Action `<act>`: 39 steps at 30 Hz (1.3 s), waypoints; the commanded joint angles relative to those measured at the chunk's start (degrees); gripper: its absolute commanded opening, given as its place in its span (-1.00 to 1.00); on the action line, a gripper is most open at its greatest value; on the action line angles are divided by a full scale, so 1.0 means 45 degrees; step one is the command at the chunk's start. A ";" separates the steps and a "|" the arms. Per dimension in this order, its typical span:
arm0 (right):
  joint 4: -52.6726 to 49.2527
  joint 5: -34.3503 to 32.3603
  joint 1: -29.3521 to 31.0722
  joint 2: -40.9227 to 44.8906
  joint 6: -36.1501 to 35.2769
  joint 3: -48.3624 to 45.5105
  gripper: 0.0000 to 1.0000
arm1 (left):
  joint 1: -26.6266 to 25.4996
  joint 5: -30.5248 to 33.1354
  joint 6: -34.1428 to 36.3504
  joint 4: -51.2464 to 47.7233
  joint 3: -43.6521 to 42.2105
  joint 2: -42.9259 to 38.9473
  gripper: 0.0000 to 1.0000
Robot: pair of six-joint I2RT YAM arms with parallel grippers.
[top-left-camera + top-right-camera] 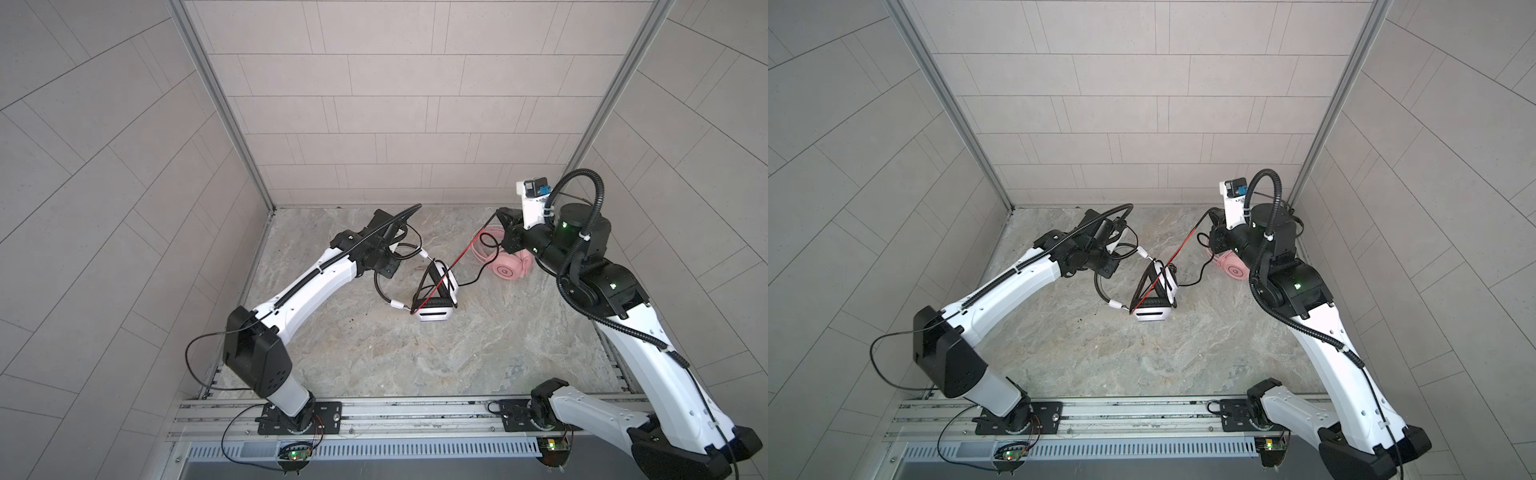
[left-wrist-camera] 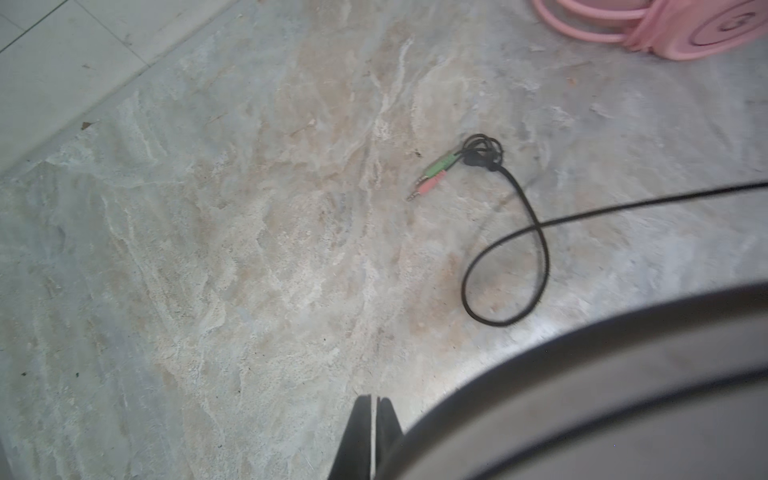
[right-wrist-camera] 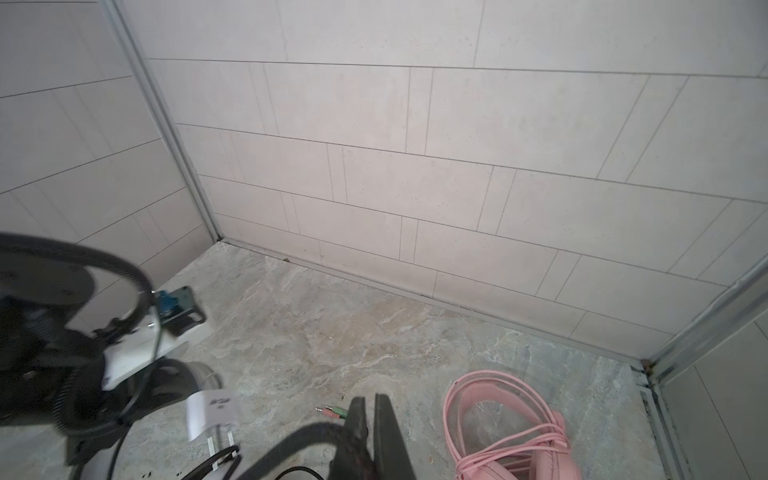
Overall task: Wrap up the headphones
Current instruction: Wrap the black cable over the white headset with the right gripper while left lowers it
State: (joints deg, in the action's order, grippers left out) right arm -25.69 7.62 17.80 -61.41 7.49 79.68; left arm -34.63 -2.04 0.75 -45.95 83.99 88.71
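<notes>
The headphones are lying on the table [image 1: 415, 365]: the white-and-black headset [image 1: 432, 313] near the middle, the pink headset [image 1: 509, 268] further right, under the right arm. The right gripper [image 3: 371, 432] is pinching the cable [image 1: 457, 261] with its jaws fully together, and this cable is running taut to the white-and-black headset. The left gripper [image 2: 371, 436] is also closed, just beside the headband [image 2: 602, 374]; whether it is holding it, one cannot tell. The headsets are probably light, with a springy band and a soft cable, so gripping the band and the cable near the plugs [image 2: 430, 176] seems safest.
</notes>
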 commanded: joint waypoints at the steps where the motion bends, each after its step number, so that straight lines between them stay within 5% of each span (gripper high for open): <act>1: 0.1102 0.0971 -0.0581 -0.0390 0.0871 -0.0068 -0.99 | -0.0243 -0.2258 0.0810 0.0058 -0.0688 -0.0876 -1.00; 8: 0.1796 0.1925 -0.0772 -0.1789 0.1490 -0.0582 -0.98 | -0.0623 -0.4698 0.0797 0.0026 -0.1066 -0.1805 -1.00; 15: 0.2132 0.1981 -0.0811 -0.2482 0.1575 -0.2187 -0.97 | -0.0549 -0.5087 0.0758 0.0262 -0.1106 -0.2293 -1.00; 19: 0.2897 0.3235 -0.0787 -0.2926 0.1952 -0.3688 -0.96 | -0.0421 -0.5886 0.0183 0.0784 -0.0859 -0.2328 -1.00; 27: 0.5264 0.4663 0.0096 -0.3726 0.2435 -0.6330 -0.83 | 0.0012 -0.7594 -0.1213 0.0992 0.1551 -0.2369 -1.00; 39: 0.8447 0.4440 0.1560 -0.7170 0.3847 -0.5194 -0.71 | 0.0037 -1.0798 -0.4426 0.2800 0.3188 -0.2294 -1.00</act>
State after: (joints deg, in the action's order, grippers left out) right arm 6.24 27.99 24.12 -91.31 22.22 53.93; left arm -34.30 -43.83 -12.27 -38.76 96.86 80.03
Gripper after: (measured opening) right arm 0.143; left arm 0.073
